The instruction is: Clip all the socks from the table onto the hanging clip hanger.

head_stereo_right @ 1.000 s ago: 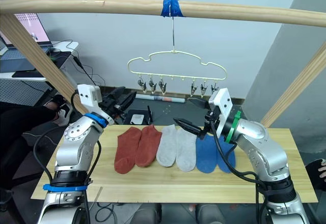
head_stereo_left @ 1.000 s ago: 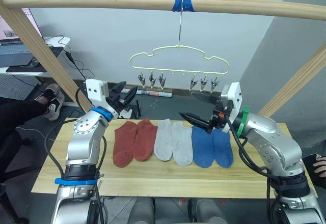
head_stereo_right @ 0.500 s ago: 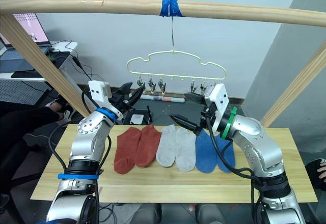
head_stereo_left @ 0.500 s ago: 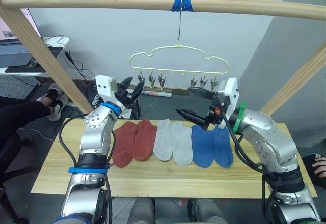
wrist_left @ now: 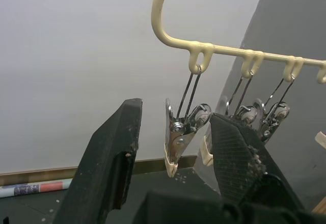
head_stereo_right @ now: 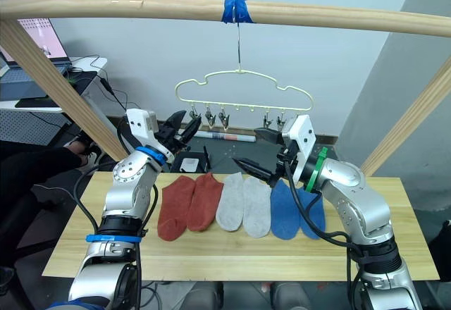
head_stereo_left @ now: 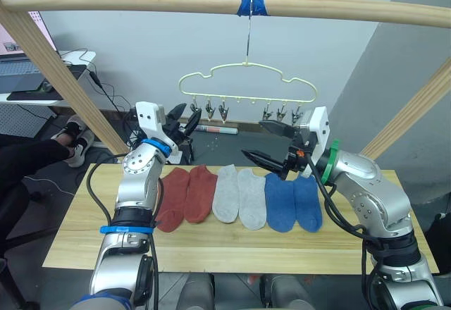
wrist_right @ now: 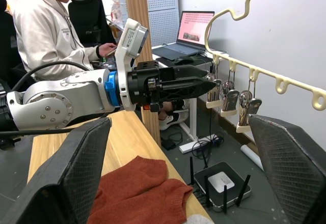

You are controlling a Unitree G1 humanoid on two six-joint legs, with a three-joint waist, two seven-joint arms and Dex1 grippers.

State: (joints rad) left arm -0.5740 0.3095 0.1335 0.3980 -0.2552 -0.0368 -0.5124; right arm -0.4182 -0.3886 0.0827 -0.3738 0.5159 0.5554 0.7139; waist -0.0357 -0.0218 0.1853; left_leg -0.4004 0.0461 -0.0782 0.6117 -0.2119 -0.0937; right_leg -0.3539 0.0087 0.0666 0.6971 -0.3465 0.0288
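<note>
Two rust-red socks (head_stereo_left: 187,196), two light grey socks (head_stereo_left: 238,196) and two blue socks (head_stereo_left: 292,203) lie side by side on the table (head_stereo_left: 211,250). The pale yellow clip hanger (head_stereo_left: 246,83) hangs by its hook from the top pole. My left gripper (head_stereo_left: 186,116) is open and raised at the hanger's left end. The leftmost clip (wrist_left: 178,137) sits between its fingers (wrist_left: 112,158) without being pinched. My right gripper (head_stereo_left: 254,139) is wide open and empty, above the grey and blue socks and below the right-hand clips.
A wooden pole frame (head_stereo_left: 141,1) spans overhead, with slanted poles at the left (head_stereo_left: 63,84) and right (head_stereo_left: 416,109). A desk with a laptop (wrist_right: 191,30) stands at the back left. A person (wrist_right: 46,25) sits there. A small black device (wrist_right: 221,183) lies on the floor behind the table.
My left gripper has moved right, up to the hanger's leftmost clip. My right gripper has lifted slightly. The socks have not moved.
</note>
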